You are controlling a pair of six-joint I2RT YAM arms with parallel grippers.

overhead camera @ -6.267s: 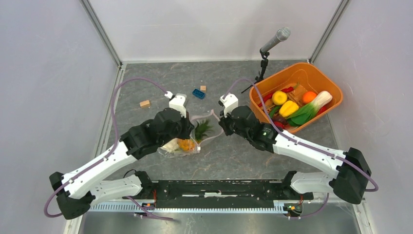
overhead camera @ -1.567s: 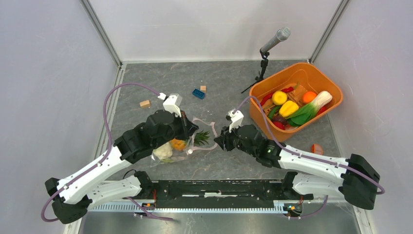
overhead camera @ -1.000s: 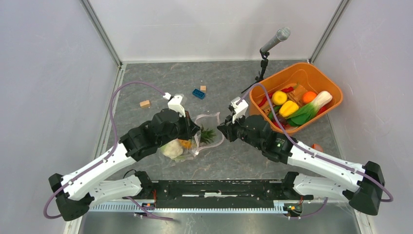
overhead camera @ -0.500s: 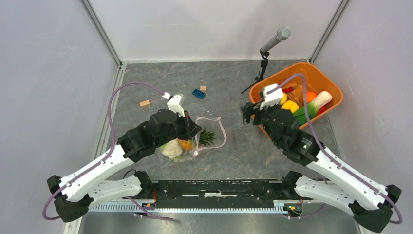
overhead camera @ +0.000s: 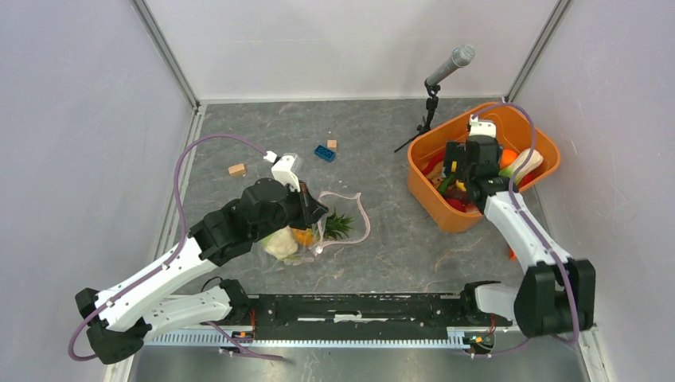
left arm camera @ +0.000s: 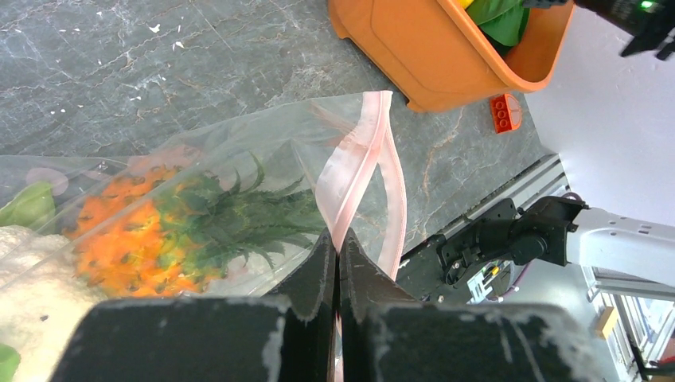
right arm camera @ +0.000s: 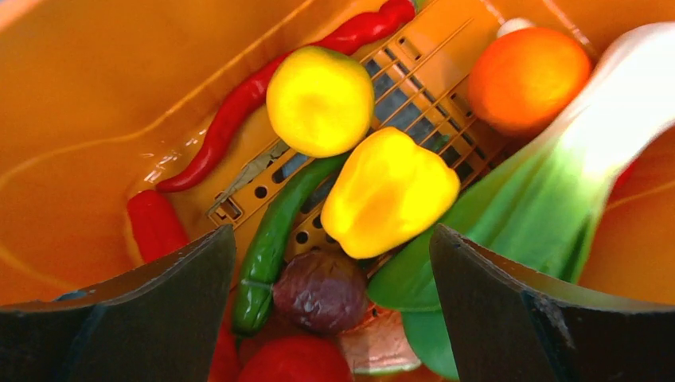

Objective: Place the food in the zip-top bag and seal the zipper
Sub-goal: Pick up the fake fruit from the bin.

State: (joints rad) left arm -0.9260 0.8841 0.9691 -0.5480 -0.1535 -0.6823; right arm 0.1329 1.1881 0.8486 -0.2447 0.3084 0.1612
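1. My right gripper [right arm camera: 330, 239] is spread wide, with the pepper [right arm camera: 388, 193] just ahead between its fingers; I'd descend squarely onto it.
2. My left gripper [left arm camera: 336, 255] is pinched on the zipper [left arm camera: 358, 167]; I'd hold the bag [left arm camera: 263, 143] mouth open.

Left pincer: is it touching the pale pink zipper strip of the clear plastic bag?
Touching. The left wrist view shows the left pincer shut on the pale pink zipper strip, which emerges between its fingers.
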